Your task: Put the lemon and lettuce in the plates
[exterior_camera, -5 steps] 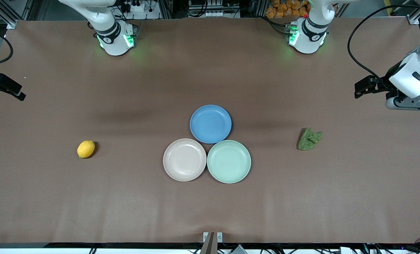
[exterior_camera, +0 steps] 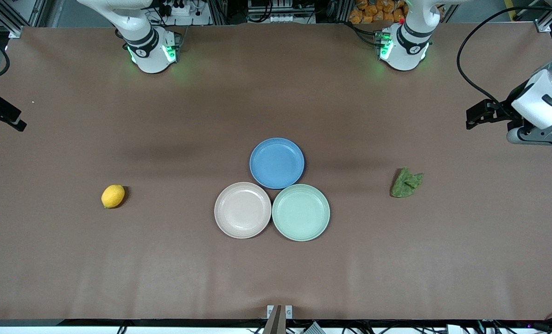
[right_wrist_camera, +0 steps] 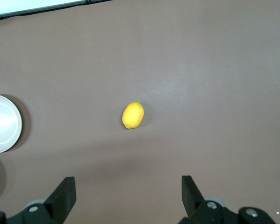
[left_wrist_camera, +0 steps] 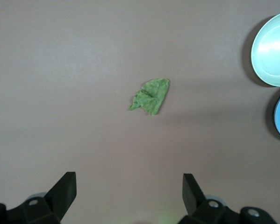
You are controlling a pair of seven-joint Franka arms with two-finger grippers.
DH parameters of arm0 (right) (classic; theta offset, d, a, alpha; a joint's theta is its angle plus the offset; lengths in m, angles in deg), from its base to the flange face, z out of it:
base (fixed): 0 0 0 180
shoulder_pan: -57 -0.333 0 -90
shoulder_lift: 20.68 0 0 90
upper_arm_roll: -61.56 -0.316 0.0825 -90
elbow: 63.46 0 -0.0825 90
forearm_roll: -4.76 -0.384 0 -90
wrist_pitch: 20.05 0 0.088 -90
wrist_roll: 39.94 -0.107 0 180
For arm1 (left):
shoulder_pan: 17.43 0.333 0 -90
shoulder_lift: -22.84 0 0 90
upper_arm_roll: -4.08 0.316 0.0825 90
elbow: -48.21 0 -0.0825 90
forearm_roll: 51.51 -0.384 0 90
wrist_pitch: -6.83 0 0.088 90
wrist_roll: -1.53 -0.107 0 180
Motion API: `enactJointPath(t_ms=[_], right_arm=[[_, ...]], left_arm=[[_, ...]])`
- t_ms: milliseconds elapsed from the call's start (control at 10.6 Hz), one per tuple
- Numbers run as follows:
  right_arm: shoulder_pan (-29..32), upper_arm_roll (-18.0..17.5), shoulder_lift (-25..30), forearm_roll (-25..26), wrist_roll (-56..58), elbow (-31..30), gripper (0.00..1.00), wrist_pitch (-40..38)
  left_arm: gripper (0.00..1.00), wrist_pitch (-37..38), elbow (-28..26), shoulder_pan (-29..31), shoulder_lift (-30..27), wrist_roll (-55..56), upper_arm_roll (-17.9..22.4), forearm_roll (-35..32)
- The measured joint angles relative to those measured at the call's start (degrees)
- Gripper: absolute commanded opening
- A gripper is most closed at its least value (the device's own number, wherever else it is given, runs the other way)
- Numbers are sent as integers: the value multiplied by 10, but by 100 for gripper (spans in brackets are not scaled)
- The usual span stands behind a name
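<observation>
so nothing is in a plate yet. the lemon (exterior_camera: 113, 196) lies at mid-height toward the frame's left edge in the front view, at the right arm's end of the table, well apart from the plates. the lettuce (exterior_camera: 406, 182) lies at about the same height toward the frame's right edge, at the left arm's end. the pinkish-beige plate (exterior_camera: 223, 226) and the mint green plate (exterior_camera: 318, 229) sit just below the frame's centre, rims touching or nearly so, with a blue plate (exterior_camera: 263, 175) above them in the frame; all three are empty.

the right gripper (right_wrist_camera: 128, 191) hangs high over the table with its fingers spread wide and holding nothing, the lemon near the middle of its wrist view. the left gripper (left_wrist_camera: 129, 187) is likewise wide and empty, with the lettuce just above centre in its wrist view.

judging by looks, the lemon is firm, smooth and rounded, so it may roll or squirt out of a skewed pinch; closing across its short width at the middle seems safest. the lettuce looks light, soft and crumpled, unlikely to slip but easy to miss or tear; pinching its thickest bunched middle, low to the table, seems best.
</observation>
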Motion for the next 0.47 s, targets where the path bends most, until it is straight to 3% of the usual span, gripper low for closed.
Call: enactJointPath(t_ms=[472], right_arm=[[1,0,-1,0,-1,1,100,-12]], left_arm=[[100,0,0,0,0,0,0,0]])
